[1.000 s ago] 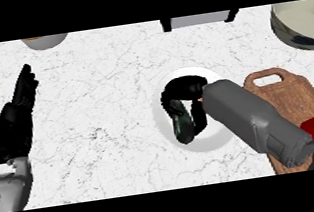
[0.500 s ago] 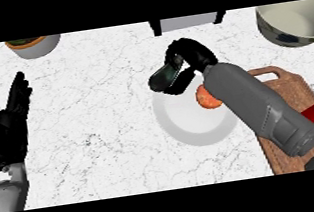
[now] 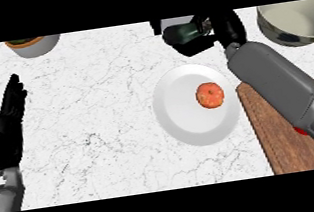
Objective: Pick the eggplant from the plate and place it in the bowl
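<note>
Right hand point(image 3: 212, 25) is curled round the dark eggplant point(image 3: 189, 38) beyond the plate's point(image 3: 184, 119) far edge, left of the bowl point(image 3: 298, 20); left hand point(image 3: 3, 132) is rested open at the left.

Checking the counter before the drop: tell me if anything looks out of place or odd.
Nothing is spilled or damaged. The right hand holds the dark eggplant above the counter, beyond the plate. An orange-red round item lies alone on the plate. The left hand rests open at the left edge.
</note>
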